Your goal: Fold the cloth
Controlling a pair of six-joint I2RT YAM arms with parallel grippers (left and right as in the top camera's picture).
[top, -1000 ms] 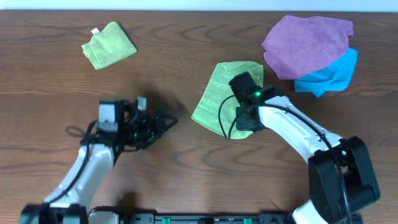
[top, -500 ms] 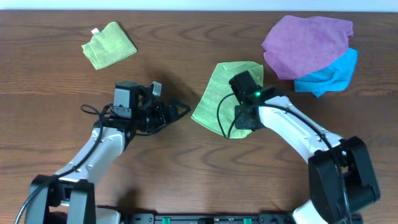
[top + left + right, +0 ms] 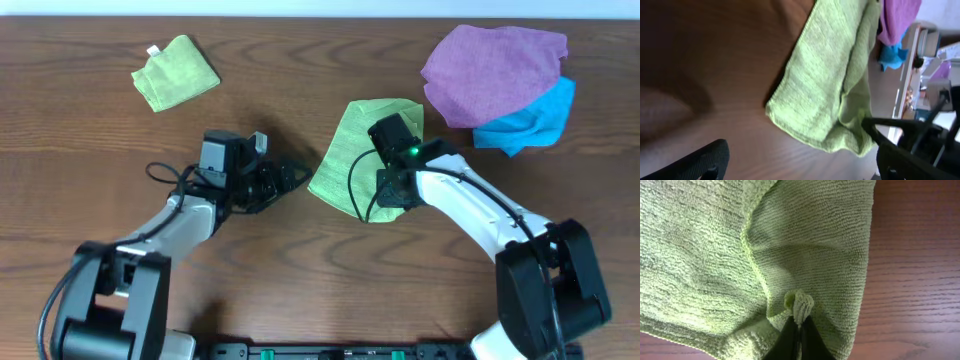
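Note:
The lime-green cloth (image 3: 345, 152) lies rumpled and partly doubled over at the table's middle; it also fills the right wrist view (image 3: 715, 255) and shows in the left wrist view (image 3: 825, 85). My right gripper (image 3: 799, 322) is shut on a pinched fold of the cloth near its lower edge; in the overhead view it (image 3: 390, 190) sits on the cloth's right part. My left gripper (image 3: 290, 178) is open and empty, just left of the cloth's left edge, low over the table; its fingers (image 3: 800, 160) frame the cloth's near corner.
A small folded lime-green square (image 3: 175, 73) with a white tag lies at the back left. A purple cloth (image 3: 495, 60) lies on a blue cloth (image 3: 535, 118) at the back right. Bare wooden table (image 3: 280, 260) spreads between the arms.
My left gripper has moved slightly right and toward the back, staying near the cloth's left edge. The right gripper and cloth have stayed put.

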